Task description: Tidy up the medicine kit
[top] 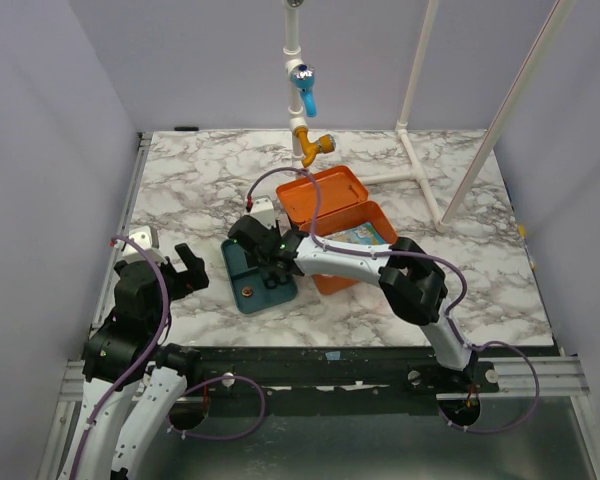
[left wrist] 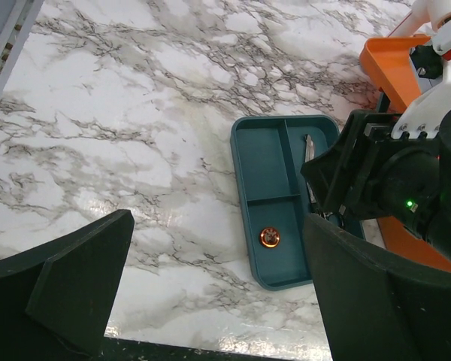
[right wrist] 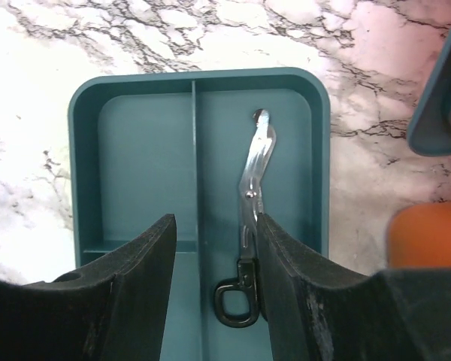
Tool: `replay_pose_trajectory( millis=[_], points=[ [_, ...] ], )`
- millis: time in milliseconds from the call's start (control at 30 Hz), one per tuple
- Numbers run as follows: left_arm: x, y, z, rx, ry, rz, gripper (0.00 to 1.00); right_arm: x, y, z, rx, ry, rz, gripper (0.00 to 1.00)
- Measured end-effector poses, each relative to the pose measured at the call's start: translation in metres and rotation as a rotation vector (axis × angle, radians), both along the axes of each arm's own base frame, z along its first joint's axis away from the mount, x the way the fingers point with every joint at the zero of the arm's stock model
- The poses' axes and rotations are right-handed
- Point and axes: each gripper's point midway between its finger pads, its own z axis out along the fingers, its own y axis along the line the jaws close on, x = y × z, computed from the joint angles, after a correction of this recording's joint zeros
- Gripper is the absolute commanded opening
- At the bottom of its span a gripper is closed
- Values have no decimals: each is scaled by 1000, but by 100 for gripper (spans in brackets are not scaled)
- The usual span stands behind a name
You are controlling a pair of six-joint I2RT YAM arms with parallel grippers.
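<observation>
The orange medicine kit (top: 325,195) stands open at mid-table, with a colourful packet (top: 360,237) inside; its orange wall also shows in the left wrist view (left wrist: 391,64). To its left lies a shallow teal tray (top: 242,290). Steel scissors with black handles (right wrist: 249,195) lie in the tray's right compartment (right wrist: 308,150), and a small round orange item (left wrist: 270,238) lies in a near compartment. My right gripper (right wrist: 214,226) is open low over the tray, its right finger beside the scissors' handle. My left gripper (left wrist: 218,297) is open and empty over bare marble, left of the tray.
A white PVC pipe frame (top: 420,90) with a blue and yellow tap (top: 305,100) stands at the back. A white camera mount sits behind the right gripper. Grey walls close in both sides. The table's near edge (top: 330,350) runs just in front of the tray.
</observation>
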Motion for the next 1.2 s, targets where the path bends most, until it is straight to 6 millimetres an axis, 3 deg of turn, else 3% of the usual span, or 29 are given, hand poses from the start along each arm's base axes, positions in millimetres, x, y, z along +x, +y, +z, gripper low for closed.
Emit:
replay_pose_trajectory(
  millis=[133,367,700,1200],
  points=[
    [1,0,1,-1,-7,-1,99,6,-3,0,-1,4,-5,51],
    [2,0,2,-2,-12,-1,98,4,9,4,33,24,23,50],
    [2,-1,1,0,-11,-1,98,1,15,-26,8,71,39,42],
    [2,-1,0,2,-10,-2,98,-1,17,-49,-17,102,48,27]
  ],
)
